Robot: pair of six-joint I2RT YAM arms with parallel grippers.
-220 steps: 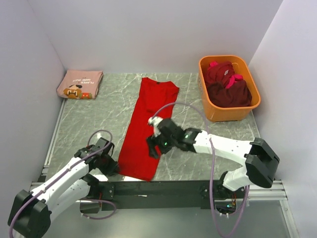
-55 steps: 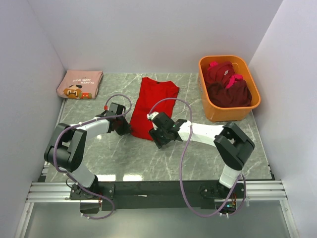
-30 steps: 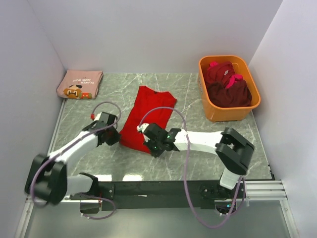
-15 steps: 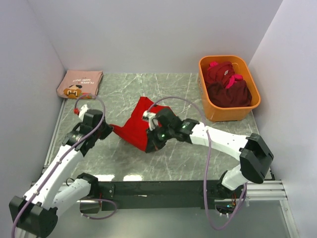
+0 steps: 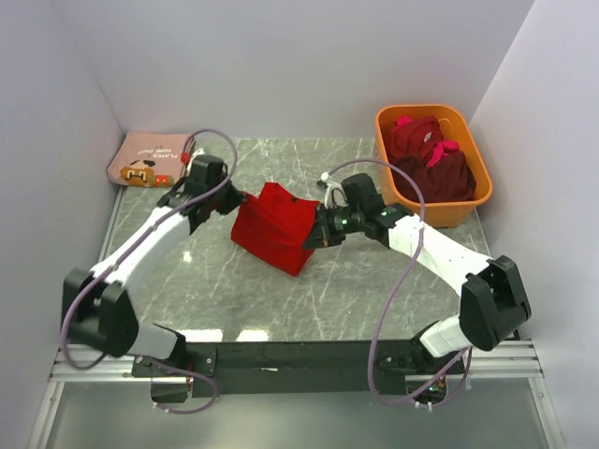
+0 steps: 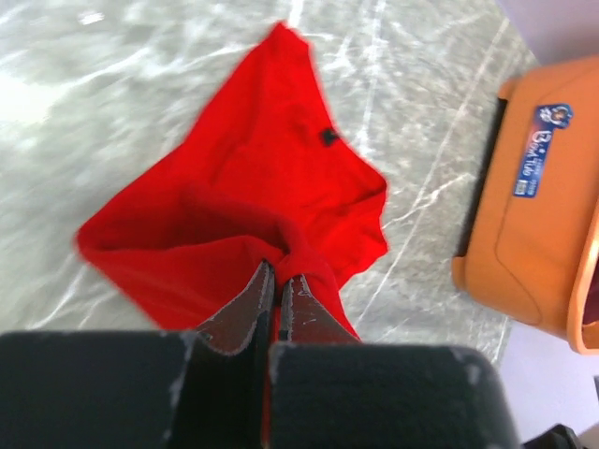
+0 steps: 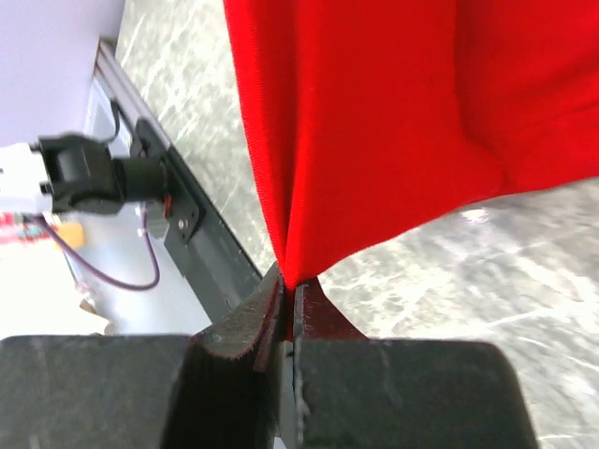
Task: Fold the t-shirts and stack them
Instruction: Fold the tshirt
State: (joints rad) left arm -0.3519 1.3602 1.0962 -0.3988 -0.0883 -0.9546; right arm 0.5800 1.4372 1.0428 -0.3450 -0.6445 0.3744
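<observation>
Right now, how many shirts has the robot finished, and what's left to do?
One looks done: the pink t-shirt lies folded in the far corner. The red t-shirt is mid-fold, pinched by the left gripper and right gripper. The maroon t-shirts wait crumpled in the orange tub.

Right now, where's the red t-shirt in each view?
Top external: red t-shirt bunched up at mid-table.
Left wrist: red t-shirt at centre of frame, held up off the table.
Right wrist: red t-shirt fills the top, narrowing to a point below.
Shared landmark: grey marble table.
</observation>
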